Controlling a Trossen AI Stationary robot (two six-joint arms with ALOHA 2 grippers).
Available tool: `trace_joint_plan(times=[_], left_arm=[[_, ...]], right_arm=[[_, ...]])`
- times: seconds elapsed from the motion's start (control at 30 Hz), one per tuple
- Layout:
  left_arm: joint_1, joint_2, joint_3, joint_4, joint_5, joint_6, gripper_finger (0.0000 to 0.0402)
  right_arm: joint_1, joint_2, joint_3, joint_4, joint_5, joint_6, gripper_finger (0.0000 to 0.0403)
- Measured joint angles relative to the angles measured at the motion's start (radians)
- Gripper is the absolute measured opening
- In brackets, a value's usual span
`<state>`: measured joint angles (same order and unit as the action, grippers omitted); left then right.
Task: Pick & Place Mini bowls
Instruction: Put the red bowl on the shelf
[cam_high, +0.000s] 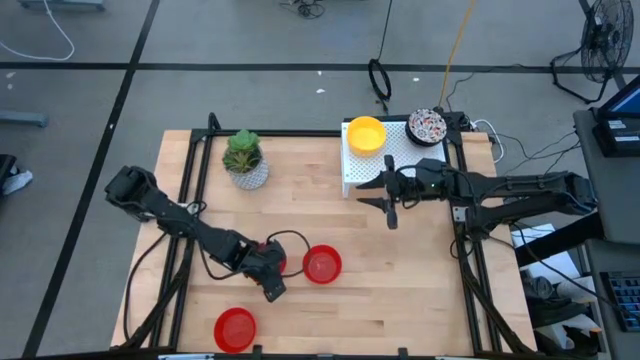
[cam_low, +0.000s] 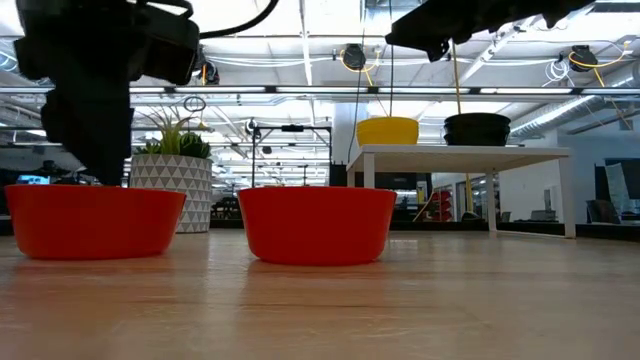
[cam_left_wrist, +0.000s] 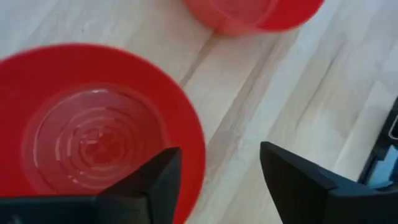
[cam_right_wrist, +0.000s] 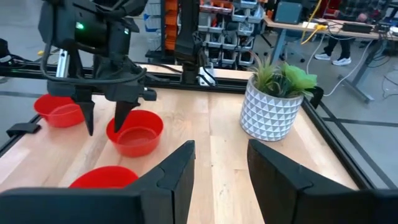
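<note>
Left wrist view gives us the left gripper (cam_left_wrist: 217, 180) with jaws parted, empty, over the rim of a red bowl (cam_left_wrist: 93, 130). Another red bowl (cam_high: 235, 328) sits nearer the table (cam_high: 420, 290) edge. The right gripper (cam_high: 390, 207), released too, hovers beside the white stand (cam_high: 356, 170) carrying a yellow bowl (cam_high: 366, 134).

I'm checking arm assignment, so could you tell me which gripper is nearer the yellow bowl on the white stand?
The right. The right gripper hovers open just in front of the stand holding the yellow bowl. The left gripper, also open, is far across the table beside a red bowl.
</note>
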<state>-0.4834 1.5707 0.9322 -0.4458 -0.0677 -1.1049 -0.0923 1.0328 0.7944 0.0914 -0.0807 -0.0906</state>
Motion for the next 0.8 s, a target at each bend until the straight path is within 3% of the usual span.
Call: trace_joint_plan(times=[0.47, 0.57, 0.8], left_arm=[[-0.035, 0.023, -0.076, 0.006, -0.071, -0.023, 0.0216], [-0.036, 0.038, -0.075, 0.038, -0.067, 0.036, 0.0174], [-0.028, 0.028, -0.073, 0.054, -0.045, 0.198, 0.0018]], right_arm=[[0.004, 0.0, -0.001, 0.0, 0.0, 0.001, 0.013], [0.004, 0.0, -0.001, -0.002, 0.0, 0.001, 0.013], [0.004, 0.0, -0.001, -0.024, 0.0, 0.001, 0.013]])
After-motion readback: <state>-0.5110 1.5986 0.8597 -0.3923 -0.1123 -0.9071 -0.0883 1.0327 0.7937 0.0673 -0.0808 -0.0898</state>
